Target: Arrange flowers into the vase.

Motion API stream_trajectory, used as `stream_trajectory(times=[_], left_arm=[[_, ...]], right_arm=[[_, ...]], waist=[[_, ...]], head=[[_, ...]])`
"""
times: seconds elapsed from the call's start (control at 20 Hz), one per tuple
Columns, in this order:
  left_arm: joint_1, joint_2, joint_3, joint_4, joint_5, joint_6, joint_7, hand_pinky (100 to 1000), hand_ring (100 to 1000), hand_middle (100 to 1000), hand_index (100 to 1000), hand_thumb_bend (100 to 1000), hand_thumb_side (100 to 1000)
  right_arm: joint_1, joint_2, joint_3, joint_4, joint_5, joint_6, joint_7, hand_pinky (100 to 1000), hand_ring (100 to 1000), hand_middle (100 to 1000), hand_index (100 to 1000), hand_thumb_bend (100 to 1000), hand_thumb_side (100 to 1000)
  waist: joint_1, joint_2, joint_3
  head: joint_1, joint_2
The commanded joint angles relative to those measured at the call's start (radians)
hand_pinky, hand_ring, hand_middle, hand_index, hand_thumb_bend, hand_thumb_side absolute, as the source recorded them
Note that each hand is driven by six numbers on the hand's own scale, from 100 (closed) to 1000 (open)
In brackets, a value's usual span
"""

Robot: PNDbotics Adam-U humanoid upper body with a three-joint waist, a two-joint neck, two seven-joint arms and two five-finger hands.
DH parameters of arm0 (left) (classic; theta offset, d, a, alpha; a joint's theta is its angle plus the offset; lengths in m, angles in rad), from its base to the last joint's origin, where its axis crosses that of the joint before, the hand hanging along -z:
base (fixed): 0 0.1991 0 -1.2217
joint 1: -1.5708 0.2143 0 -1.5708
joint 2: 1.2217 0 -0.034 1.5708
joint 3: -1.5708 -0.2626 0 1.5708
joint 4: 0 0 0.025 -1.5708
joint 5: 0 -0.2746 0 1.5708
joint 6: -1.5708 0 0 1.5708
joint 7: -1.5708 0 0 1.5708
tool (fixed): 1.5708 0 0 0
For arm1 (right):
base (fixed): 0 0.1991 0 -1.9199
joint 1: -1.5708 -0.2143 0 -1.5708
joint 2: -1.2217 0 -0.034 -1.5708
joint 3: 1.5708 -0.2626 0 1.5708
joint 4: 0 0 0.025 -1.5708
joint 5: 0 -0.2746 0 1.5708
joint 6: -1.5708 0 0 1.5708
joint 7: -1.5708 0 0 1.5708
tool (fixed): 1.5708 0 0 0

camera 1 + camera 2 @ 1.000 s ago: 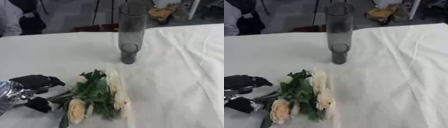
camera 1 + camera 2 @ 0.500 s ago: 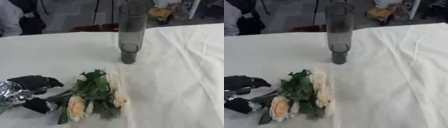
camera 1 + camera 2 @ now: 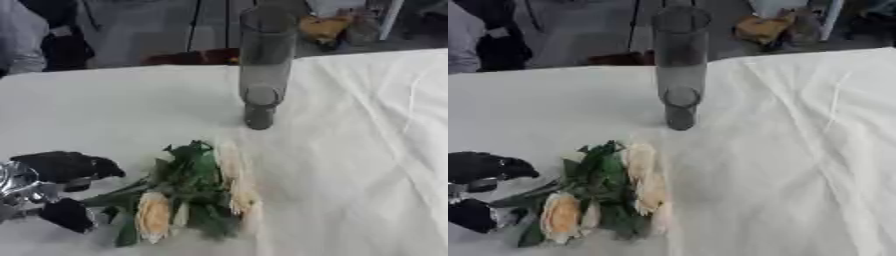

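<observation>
- Down at the near left, the left hand point(image 3: 54, 187) has its fingers and thumb open round the green stems of the flowers point(image 3: 188, 192).
- Cream blooms and leaves lie on the white tablecloth point(image 3: 350, 150).
- Farther off, well apart, the tall grey glass vase point(image 3: 262, 65) stands upright.

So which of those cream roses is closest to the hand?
The rose at the lower left of the bunch, its bloom facing the camera. It lies nearest the left hand; the other blooms line the bunch's right side.
</observation>
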Motion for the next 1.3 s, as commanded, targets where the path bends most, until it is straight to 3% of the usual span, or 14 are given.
stream_trajectory(times=[0.05, 0.85, 1.0, 1.25, 1.3], left_arm=[[-0.023, 0.012, 0.002, 0.010, -0.022, -0.011, 0.004, 849, 936, 951, 1000, 238, 725], [-0.061, -0.055, -0.044, 0.099, -0.129, -0.047, 0.068, 799, 864, 862, 924, 270, 723], [-0.062, -0.062, -0.050, 0.115, -0.131, -0.054, 0.068, 762, 812, 822, 887, 264, 721], [-0.067, -0.073, -0.047, 0.129, -0.128, -0.041, 0.103, 594, 616, 695, 810, 242, 730], [-0.067, -0.075, -0.047, 0.132, -0.129, -0.037, 0.114, 588, 611, 694, 810, 240, 730]], right_arm=[[-0.014, -0.017, -0.006, -0.016, -0.005, -0.002, 0.006, 842, 1000, 826, 828, 100, 1000], [-0.019, -0.012, -0.004, -0.016, -0.016, -0.007, 0.012, 843, 1000, 822, 826, 100, 1000], [-0.018, -0.011, -0.004, -0.016, -0.017, -0.006, 0.012, 843, 1000, 821, 826, 100, 1000], [-0.016, -0.010, -0.004, -0.016, -0.018, -0.006, 0.014, 844, 1000, 819, 822, 100, 1000], [-0.015, -0.010, -0.004, -0.016, -0.019, -0.006, 0.015, 844, 1000, 818, 822, 100, 1000]], waist=[[-0.003, -0.011, -0.002], [-0.005, -0.006, -0.010], [-0.005, -0.006, -0.011], [-0.007, -0.006, -0.010], [-0.007, -0.005, -0.010]], head=[[0.005, -0.011], [0.015, -0.016], [0.016, -0.017], [0.017, -0.020], [0.018, -0.019]])
